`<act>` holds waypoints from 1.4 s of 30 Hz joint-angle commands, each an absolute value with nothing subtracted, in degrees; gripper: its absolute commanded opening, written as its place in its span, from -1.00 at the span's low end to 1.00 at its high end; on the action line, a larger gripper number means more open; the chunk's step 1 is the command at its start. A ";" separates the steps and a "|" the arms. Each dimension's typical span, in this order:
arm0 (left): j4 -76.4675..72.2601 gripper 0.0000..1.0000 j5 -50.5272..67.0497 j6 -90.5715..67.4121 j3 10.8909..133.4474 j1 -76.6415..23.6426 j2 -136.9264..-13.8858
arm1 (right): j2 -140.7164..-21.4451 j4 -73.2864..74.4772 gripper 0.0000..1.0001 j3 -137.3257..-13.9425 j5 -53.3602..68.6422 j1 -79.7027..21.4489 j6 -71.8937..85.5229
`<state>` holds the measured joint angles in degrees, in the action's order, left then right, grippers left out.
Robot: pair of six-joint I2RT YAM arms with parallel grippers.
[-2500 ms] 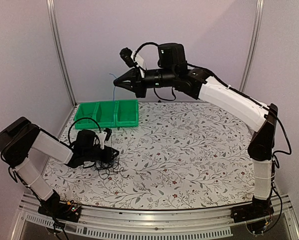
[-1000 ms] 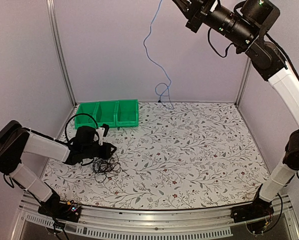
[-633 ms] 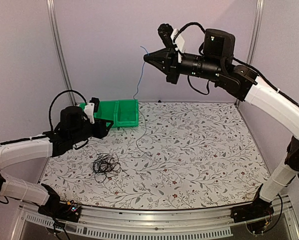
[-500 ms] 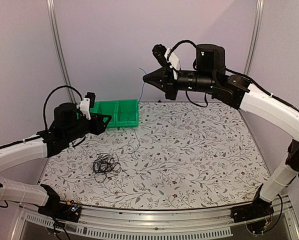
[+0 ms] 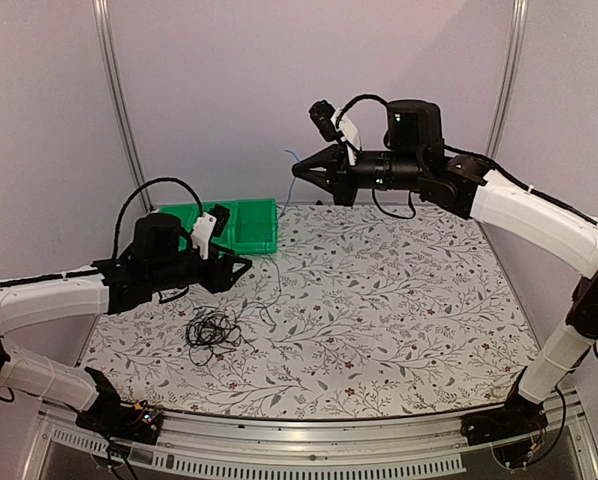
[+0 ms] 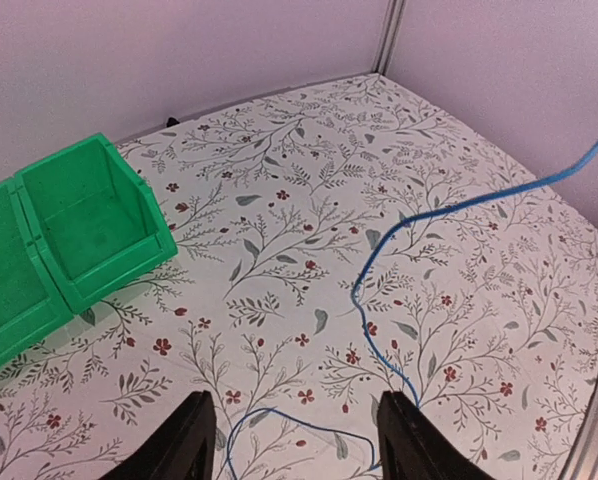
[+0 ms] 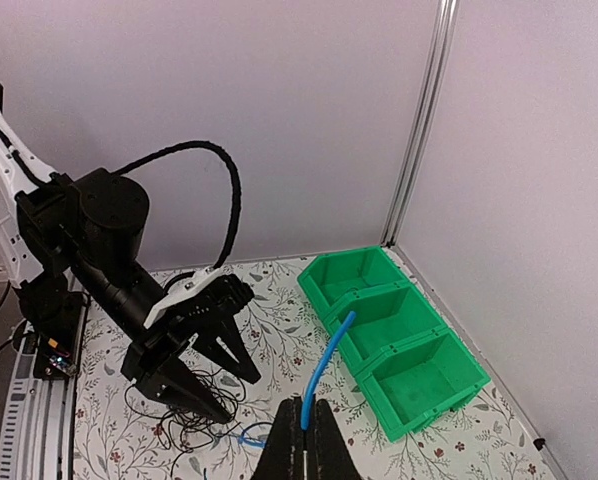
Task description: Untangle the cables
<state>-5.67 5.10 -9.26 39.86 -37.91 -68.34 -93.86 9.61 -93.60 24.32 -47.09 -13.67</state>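
**Obscured or cut off**
- Green bin (image 5: 251, 226), three compartments, at the far left of the table (image 5: 409, 300). From above, the left arm covers its left end. The left wrist view crops it at the frame edge.
- Blue cable (image 6: 363, 276): its run is faint from above. Its lower end leaves the bottom of the left wrist view, so whether it joins the black bundle cannot be told.
- Black cables (image 5: 211, 329): the plugs are too small to make out.

**Surroundings**
- The table has a floral cover, with pale walls and metal posts behind it.
- The black cables lie as a loose wiry tangle on the near-left of the table, nearer than the bin and apart from it.
- The blue cable hangs from the right gripper and curves across the cloth.

**Jaws**
- Left gripper (image 6: 297, 442): the fingers are spread wide and hold nothing. It hangs above the table just beyond the tangle, with the blue cable crossing the cloth below the gap.
- Right gripper (image 7: 304, 440): raised over the far side of the table, with its fingers pressed together, pinching the blue cable.
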 commanded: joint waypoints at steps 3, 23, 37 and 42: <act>-13.67 0.10 11.41 -10.35 41.01 -40.96 -75.32 | -95.89 7.91 -1.00 -96.52 25.75 -46.65 -11.35; -19.86 -0.36 5.17 -10.58 49.36 -41.12 -90.31 | -96.77 7.84 -1.00 -98.68 25.82 -45.86 -11.34; -19.67 -1.00 7.38 -10.08 47.54 -36.16 -86.68 | -95.01 8.07 -1.00 -97.02 25.14 -42.80 -11.09; -18.20 -1.00 7.56 -10.89 47.84 -30.48 -82.93 | -91.02 8.95 -1.00 -87.98 24.78 -41.99 -14.64</act>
<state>-18.04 7.09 -10.50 47.75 -35.11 -87.18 -94.98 8.23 -94.48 25.47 -42.81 -11.99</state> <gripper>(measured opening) 0.002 0.017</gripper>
